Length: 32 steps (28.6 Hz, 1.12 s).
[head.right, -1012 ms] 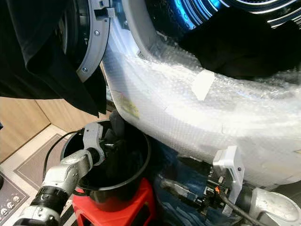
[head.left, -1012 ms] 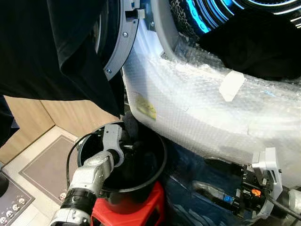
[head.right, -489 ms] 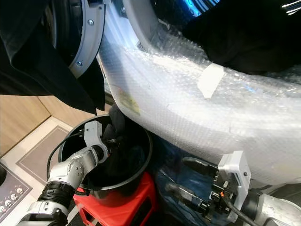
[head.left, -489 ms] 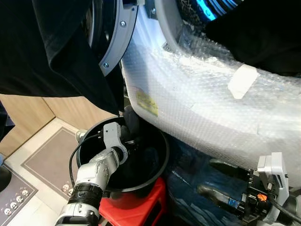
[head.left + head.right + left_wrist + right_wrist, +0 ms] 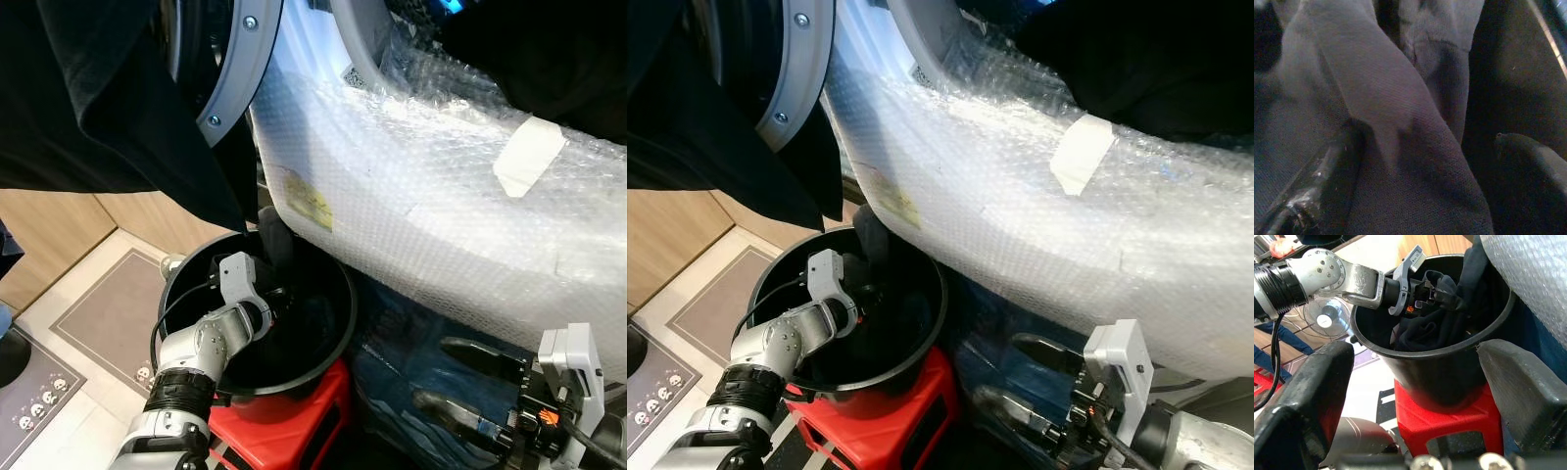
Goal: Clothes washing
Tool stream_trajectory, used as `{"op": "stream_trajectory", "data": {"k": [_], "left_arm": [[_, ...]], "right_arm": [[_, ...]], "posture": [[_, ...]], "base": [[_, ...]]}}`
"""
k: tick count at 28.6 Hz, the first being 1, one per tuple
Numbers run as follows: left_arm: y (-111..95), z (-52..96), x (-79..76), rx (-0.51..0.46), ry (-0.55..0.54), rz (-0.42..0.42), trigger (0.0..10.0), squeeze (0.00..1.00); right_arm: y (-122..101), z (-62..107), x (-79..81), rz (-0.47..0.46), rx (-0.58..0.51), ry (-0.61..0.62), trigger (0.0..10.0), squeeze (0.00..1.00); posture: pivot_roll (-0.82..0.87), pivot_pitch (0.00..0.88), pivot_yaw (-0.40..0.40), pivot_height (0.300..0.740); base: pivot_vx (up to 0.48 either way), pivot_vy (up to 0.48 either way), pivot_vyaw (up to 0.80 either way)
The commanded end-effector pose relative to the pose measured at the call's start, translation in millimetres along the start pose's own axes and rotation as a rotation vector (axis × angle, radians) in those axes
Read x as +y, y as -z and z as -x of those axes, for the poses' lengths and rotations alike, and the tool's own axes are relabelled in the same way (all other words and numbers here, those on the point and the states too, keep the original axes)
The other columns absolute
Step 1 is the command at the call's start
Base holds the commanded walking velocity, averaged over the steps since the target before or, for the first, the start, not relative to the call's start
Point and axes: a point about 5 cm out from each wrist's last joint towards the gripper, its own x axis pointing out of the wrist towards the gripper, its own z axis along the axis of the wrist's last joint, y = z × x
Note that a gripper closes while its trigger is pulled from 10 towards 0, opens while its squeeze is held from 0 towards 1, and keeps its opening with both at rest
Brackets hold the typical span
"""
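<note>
Left gripper point(image 5: 1442, 293) open around dark woven cloth point(image 5: 1400, 147) inside round black bucket point(image 5: 338, 323); right gripper point(image 5: 460, 382) spread wide

A round black plastic bucket point(image 5: 1449, 377) sits on a red plastic stool point(image 5: 1449, 423). Dark clothes point(image 5: 1442, 316) fill the bucket. The silver left arm's gripper point(image 5: 1442, 293) reaches into them. The right gripper's two black fingers point(image 5: 1303, 396) stand wide apart.

A light tiled floor point(image 5: 73, 416) with a grey mat point(image 5: 103, 318) lies beside a wooden wall panel point(image 5: 44, 240).
</note>
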Motion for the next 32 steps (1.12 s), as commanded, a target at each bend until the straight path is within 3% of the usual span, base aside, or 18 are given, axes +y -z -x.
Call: {"op": "stream_trajectory", "data": {"k": [1,2,3,4,5,32], "left_arm": [[7.4,-0.1,4.0,0.044,-0.013,0.025,10.0,0.00],[8.5,0.3,3.7,0.061,-0.008,0.026,5.9,0.00],[7.9,0.6,3.4,0.057,-0.005,0.023,2.8,0.00],[7.4,0.8,3.2,0.053,-0.003,0.021,2.8,0.00],[6.8,1.2,2.9,0.053,-0.001,0.022,0.0,0.00],[-0.2,9.7,3.5,0.034,0.032,0.030,0.0,0.00]], "right_arm": [[-3.5,1.9,6.4,0.018,0.002,-0.012,10.0,0.00],[-2.9,2.0,6.3,0.017,0.002,-0.005,10.0,0.00],[-2.4,1.9,5.9,0.016,0.002,-0.001,10.0,0.00],[-2.1,1.8,5.6,0.015,0.003,0.001,10.0,0.00],[-1.7,1.7,5.4,0.015,0.003,0.004,10.0,0.00],[-2.2,-3.2,2.2,0.026,-0.002,0.007,10.0,0.00]], "posture": [[-0.15,0.287,0.062,0.740],[-0.15,0.288,0.065,0.740],[-0.15,0.287,0.067,0.740],[-0.15,0.287,0.067,0.740],[-0.15,0.286,0.069,0.740],[-0.13,0.264,0.067,0.740]], "base": [[0.000,0.000,0.00],[0.000,0.000,0.00],[0.000,0.000,0.00],[0.000,0.000,0.00],[0.000,0.000,0.00],[0.000,0.000,0.00]]}}
